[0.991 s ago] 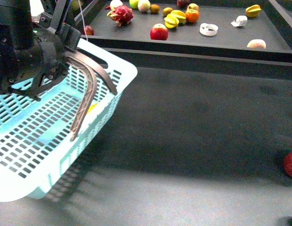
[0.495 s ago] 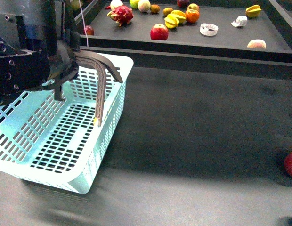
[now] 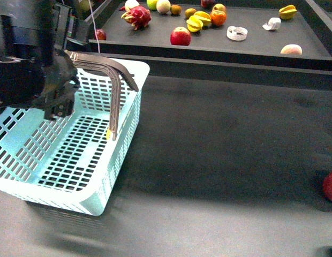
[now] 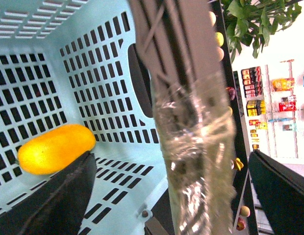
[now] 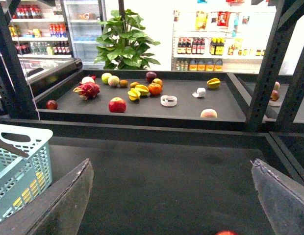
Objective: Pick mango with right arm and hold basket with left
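Our left arm [image 3: 32,64] hangs over the pale blue basket [image 3: 59,182], which sits on the dark worktop [image 3: 219,160]. In the left wrist view our left fingers [image 4: 59,205] stand spread on either side of the taped handles [image 4: 191,117], not touching them. The mango [image 4: 55,148] lies inside the basket against its slotted wall. Our right fingers [image 5: 54,205] are spread wide over bare worktop, pinching nothing, facing the fruit tray [image 5: 225,115].

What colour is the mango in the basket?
Yellow shading to orange; the mango shows best in the left wrist view.
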### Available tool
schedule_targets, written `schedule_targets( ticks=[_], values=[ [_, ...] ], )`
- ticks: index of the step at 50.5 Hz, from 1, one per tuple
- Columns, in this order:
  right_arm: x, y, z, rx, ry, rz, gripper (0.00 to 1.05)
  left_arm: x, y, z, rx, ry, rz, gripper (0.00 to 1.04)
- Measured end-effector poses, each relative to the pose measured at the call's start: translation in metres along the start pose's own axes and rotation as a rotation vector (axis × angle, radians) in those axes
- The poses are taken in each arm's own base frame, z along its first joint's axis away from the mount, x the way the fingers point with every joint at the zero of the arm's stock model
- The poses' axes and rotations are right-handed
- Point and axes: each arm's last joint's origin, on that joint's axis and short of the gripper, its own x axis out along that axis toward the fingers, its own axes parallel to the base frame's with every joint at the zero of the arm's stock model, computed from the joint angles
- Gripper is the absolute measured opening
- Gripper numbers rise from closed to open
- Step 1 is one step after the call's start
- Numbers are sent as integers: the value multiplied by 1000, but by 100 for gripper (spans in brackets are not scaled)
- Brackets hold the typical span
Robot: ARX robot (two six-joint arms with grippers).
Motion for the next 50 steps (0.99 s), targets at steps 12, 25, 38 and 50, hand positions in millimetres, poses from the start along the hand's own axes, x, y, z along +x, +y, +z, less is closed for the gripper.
schedule_targets(
  ticks=[12,25,38,50],
  values=[
    [0,0,0,0,0,0,96,-66,6,47,138,-51,-68,99],
    [0,0,0,0,0,0,96,-133,27,78,304,-93,-29,99],
    [0,0,0,0,1,0,96,-157,39,89,899,-163,-359,63],
    [0,0,0,0,1,0,96,-191,43,93,1137,-199,-341,16]
  ],
)
